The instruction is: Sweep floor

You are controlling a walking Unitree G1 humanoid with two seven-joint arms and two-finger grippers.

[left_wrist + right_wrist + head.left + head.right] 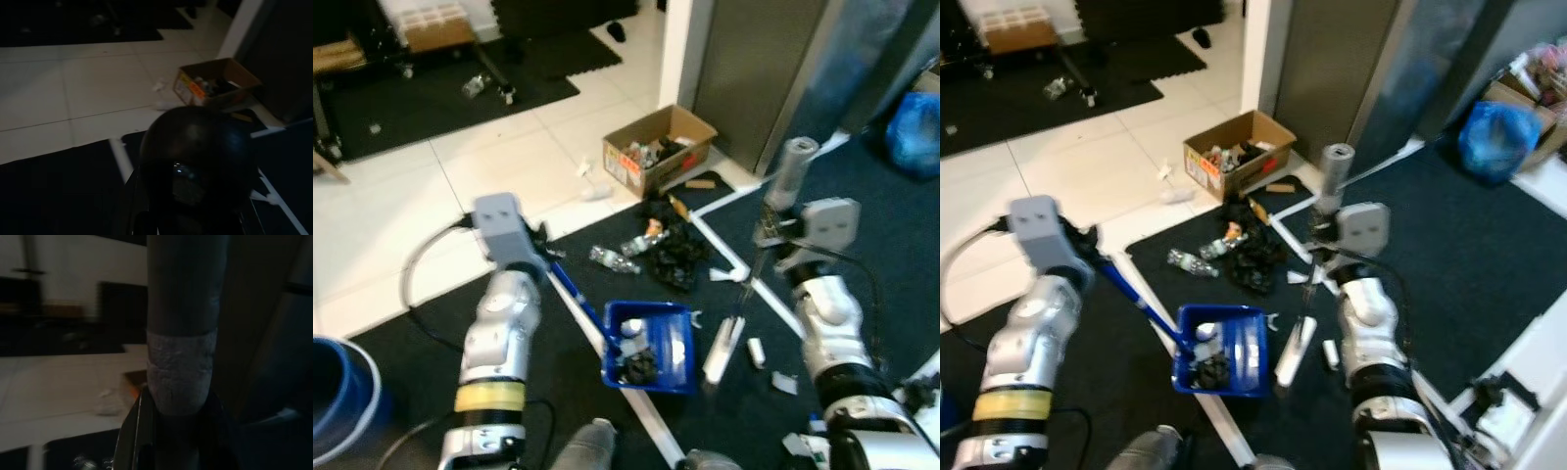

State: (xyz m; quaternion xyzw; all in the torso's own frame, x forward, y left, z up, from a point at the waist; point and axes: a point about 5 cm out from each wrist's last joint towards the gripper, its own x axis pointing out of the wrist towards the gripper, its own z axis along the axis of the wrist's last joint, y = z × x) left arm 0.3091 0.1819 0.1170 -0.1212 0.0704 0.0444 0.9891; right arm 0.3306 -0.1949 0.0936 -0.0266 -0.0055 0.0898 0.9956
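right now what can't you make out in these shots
- Left jaws: in the left wrist view a dark round shape blocks them, so open or shut is unclear.
- Blue dustpan: its contents are too small and blurred to identify.
- Cardboard box: items inside are too small to name.
- Broom pole: its top is cut off by the right wrist view's edge, and its head on the mat is blurred in the eye views.
- Blue bucket: cut by the left eye view's edge.

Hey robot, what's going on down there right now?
Left pincer shut on blue dustpan, some debris inside. Right pincer shut on broom handle. Litter pile left on dark mat, near cardboard box.
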